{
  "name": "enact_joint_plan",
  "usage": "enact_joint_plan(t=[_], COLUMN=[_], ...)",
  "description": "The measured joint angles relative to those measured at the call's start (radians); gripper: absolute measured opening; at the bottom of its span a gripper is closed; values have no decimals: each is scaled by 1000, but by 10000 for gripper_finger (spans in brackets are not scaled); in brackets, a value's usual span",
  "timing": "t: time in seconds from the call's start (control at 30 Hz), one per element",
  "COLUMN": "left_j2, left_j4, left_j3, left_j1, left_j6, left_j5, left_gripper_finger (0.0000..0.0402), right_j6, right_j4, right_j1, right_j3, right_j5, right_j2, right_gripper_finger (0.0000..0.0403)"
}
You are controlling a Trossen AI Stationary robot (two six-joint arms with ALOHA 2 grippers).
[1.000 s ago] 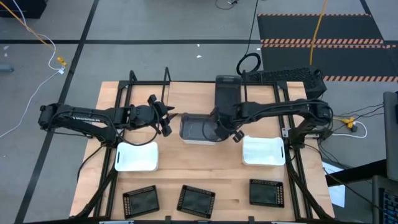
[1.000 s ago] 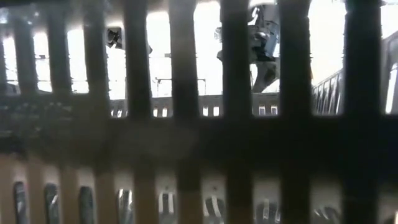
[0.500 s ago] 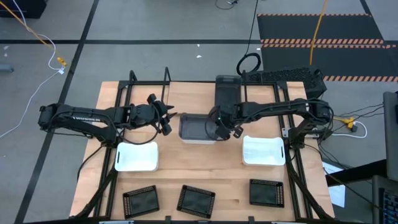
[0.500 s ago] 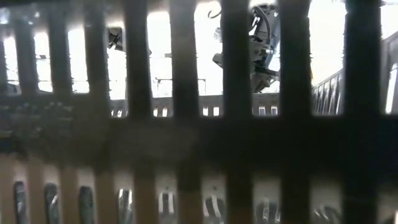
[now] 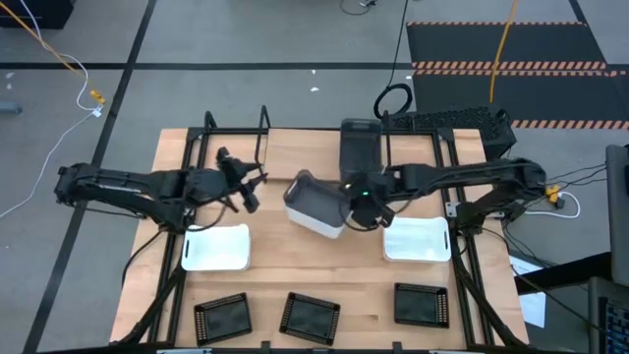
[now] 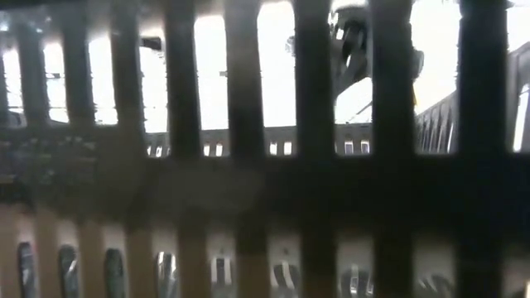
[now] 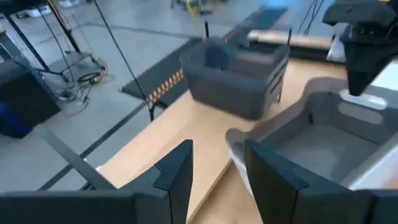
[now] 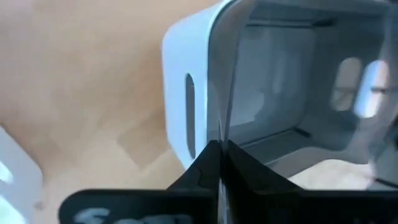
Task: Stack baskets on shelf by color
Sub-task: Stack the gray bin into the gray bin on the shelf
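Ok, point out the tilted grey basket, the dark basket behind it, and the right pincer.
tilted grey basket (image 5: 313, 206): high view, inner floor.
dark basket (image 5: 358, 149): high view, its middle.
right pincer (image 5: 360, 204): high view, fingertips clamped on the grey basket's wall.

Middle of the table crowded, open wood toward the front.

The right gripper (image 5: 356, 204) pinches the rim of a tilted grey basket, nested in a white one, at the centre, just beside the dark basket (image 5: 359, 149) behind it. The left gripper (image 5: 239, 184), fingers apart, hangs close on the other side. Bare tabletop (image 5: 314, 261) lies between two white baskets (image 5: 216, 247) (image 5: 417, 239); three black trays (image 5: 311, 316) line the front edge.
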Motion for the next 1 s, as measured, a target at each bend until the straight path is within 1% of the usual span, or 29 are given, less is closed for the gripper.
enact_joint_plan(t=[0.13, 0.23, 0.27, 0.3, 0.33, 0.4, 0.43, 0.47, 0.5, 0.53, 0.6, 0.63, 0.67, 0.73, 0.77, 0.83, 0.9, 1.0], left_j2=[-82, -102, -104, -104, -104, -104, -104, -104, -103, -103, -103, -103, -102, -86, -73, -34, 13, 77], left_j4=[-26, -30, -30, -29, -30, -26, -24, -25, -24, -20, -10, -9, -7, 36, 64, 143, 230, 347], left_j3=[0, 0, 0, 0, 0, 0, 0, 0, 0, 0, 0, 0, 0, 0, -1, -1, -1, -1], left_j1=[-72, -118, -130, -140, -147, -155, -159, -162, -166, -169, -174, -179, -186, -198, -204, -217, -235, -271], left_j6=[-24, -25, -25, -25, -25, -25, -25, -24, -23, -22, -19, -15, -5, 24, 48, 105, 173, 282], left_j5=[-56, -95, -113, -126, -136, -142, -143, -144, -144, -144, -145, -145, -144, -139, -129, -66, -6, 22], left_gripper_finger=[147, 147, 147, 147, 147, 147, 147, 147, 147, 147, 147, 147, 147, 147, 147, 147, 147, 147], right_j6=[94, 213, 253, 288, 323, 388, 428, 466, 493, 498, 487, 507, 539, 602, 636, 721, 802, 860], right_j4=[33, 90, 96, 94, 83, 46, 49, 99, 171, 212, 207, 213, 234, 305, 341, 392, 463, 567], right_j1=[29, 37, 41, 43, 48, 76, 88, 94, 97, 99, 124, 134, 138, 134, 135, 136, 138, 152], right_j3=[1, 2, 4, 4, 4, 2, -5, -24, -48, -67, -82, -91, -105, -128, -136, -141, -142, -140], right_j5=[-56, -125, -132, -125, -93, 17, 50, 42, 9, 0, 78, 108, 97, 42, 39, 48, 32, 17], right_j2=[-118, -179, -185, -185, -184, -177, -176, -180, -184, -184, -163, -158, -157, -161, -159, -156, -158, -172], right_gripper_finger=[1, 1, 1, 1, 1, 1, 1, 1, 1, 1, 0, 0, 0, 0, 0, 0, 0, 0])
